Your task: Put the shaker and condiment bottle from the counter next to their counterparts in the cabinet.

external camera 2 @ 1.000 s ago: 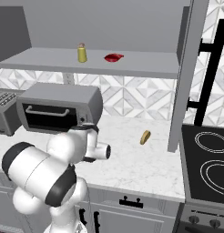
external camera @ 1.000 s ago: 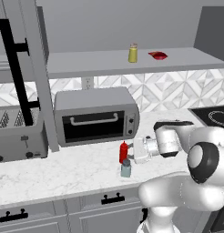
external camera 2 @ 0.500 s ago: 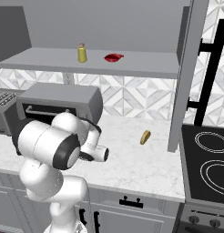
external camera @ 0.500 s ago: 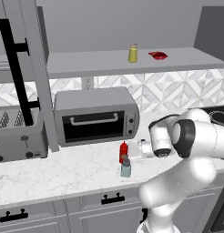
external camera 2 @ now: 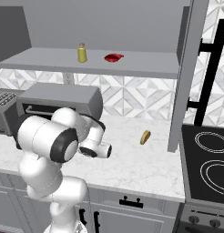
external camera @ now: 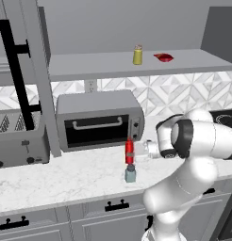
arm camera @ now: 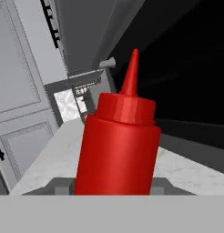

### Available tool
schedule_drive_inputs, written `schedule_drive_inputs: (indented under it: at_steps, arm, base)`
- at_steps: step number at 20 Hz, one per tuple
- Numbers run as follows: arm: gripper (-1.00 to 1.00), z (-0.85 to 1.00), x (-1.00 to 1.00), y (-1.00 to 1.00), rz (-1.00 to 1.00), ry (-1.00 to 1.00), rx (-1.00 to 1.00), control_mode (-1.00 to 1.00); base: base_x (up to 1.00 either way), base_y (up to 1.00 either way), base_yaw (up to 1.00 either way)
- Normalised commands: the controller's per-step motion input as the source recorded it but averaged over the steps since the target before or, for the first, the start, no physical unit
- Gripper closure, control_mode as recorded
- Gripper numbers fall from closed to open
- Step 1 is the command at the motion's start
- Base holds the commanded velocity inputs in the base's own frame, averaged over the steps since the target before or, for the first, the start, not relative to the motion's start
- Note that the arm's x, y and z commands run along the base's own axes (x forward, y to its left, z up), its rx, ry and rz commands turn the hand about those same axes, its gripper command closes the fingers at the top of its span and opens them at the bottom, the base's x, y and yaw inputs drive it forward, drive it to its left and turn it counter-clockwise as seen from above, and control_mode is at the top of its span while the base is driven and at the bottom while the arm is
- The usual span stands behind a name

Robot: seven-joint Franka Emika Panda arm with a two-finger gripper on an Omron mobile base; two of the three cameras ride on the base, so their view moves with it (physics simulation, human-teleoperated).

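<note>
One condiment bottle between claw fingers

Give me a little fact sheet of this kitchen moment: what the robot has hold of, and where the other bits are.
gripper: shut on red bottle
red bottle: upright, in front of the toaster oven
blue-grey shaker: standing on the counter, just below the bottle
shelf: yellow shaker with a flat red thing beside it
</note>
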Motion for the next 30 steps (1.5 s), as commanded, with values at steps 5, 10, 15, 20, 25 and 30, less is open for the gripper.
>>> schedule_drive_inputs:
  at_steps: [5,10,15,20,25,30]
  arm:
    - [1.0,0.73,-0.31,0.0,-0.21,0.07,0.0,-1.0]
    - [1.0,0.81,-0.33,-0.06,-0.29,0.05,0.0,-1.0]
    - [1.0,0.88,-0.33,-0.24,-0.27,0.09,0.0,-1.0]
    - [1.0,0.85,-0.35,-0.23,-0.24,0.02,-0.01,-1.0]
    - [1.0,0.8,-0.52,-0.15,-0.19,-0.09,-0.07,-1.0]
    - [1.0,0.99,-0.63,-0.12,-0.12,-0.16,-0.08,-1.0]
  base:
    - [0.0,0.0,0.0]
    - [0.0,0.0,0.0]
    - [0.0,0.0,0.0]
    - [0.0,0.0,0.0]
    - [0.0,0.0,0.0]
    - [0.0,0.0,0.0]
